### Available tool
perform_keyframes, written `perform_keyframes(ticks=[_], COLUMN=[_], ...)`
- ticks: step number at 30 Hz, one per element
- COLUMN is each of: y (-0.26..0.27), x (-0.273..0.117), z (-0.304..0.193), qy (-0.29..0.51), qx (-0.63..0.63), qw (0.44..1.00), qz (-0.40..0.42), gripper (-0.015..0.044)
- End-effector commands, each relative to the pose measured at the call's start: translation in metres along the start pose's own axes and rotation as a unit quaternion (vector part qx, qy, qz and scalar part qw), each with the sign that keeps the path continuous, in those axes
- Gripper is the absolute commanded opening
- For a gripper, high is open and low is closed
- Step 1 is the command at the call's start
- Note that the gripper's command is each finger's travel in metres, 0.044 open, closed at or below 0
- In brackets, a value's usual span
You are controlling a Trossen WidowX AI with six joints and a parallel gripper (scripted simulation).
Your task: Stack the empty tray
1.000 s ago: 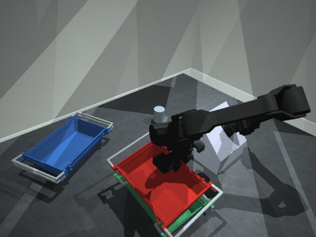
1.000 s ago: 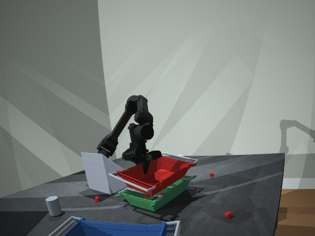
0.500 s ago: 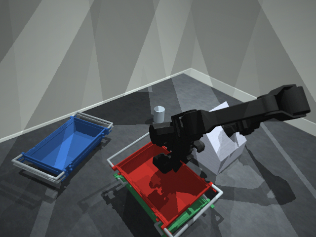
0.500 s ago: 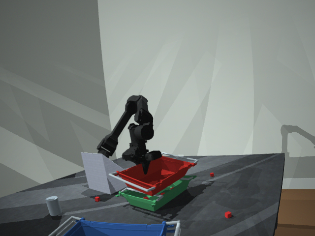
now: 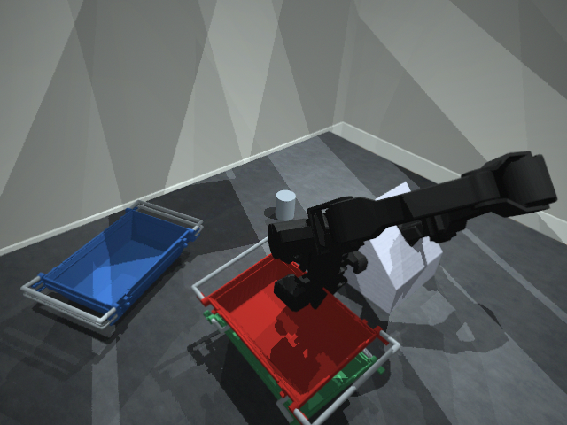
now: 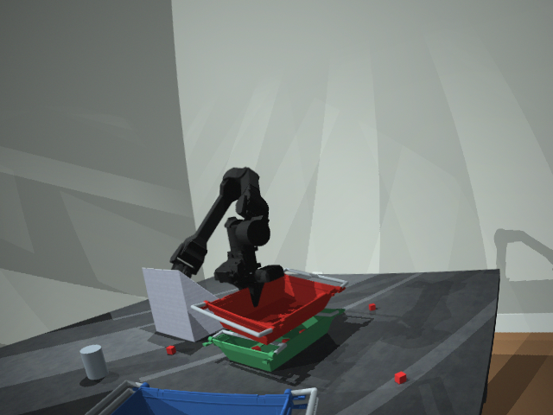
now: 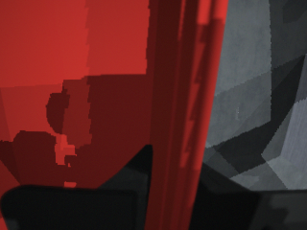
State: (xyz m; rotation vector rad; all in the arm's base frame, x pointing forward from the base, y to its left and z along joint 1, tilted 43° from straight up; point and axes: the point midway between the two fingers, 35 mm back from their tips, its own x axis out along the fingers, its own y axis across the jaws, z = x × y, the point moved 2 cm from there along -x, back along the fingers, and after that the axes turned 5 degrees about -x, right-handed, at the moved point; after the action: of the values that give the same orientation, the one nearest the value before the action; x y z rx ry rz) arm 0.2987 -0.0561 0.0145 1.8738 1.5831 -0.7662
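The gripper (image 5: 315, 302) (image 6: 255, 303) (image 7: 161, 151) is nearly closed, pinching a long side wall of the red tray (image 5: 338, 308) (image 6: 308, 308) (image 7: 165, 96), one finger inside it. That tray is above the green tray (image 5: 256, 361) (image 6: 272, 359), whose load includes red blocks (image 6: 301, 331) seen through the gap between them; whether the red tray touches the bars below cannot be told. The blue tray (image 5: 107, 265) (image 6: 214, 404), with no blocks visible inside, stands apart, near the pale cylinder (image 5: 284, 205) (image 6: 94, 362).
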Motion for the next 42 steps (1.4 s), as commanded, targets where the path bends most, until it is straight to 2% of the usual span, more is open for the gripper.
perform_keyframes(ticks=[1, 42], y=[-0.005, -0.008], x=[0.006, 0.014], z=[-0.003, -0.003], qy=[0.002, 0.002], qx=[0.005, 0.005], qw=[1.000, 1.000], qz=[-0.013, -0.013], gripper=[0.0000, 0.0000])
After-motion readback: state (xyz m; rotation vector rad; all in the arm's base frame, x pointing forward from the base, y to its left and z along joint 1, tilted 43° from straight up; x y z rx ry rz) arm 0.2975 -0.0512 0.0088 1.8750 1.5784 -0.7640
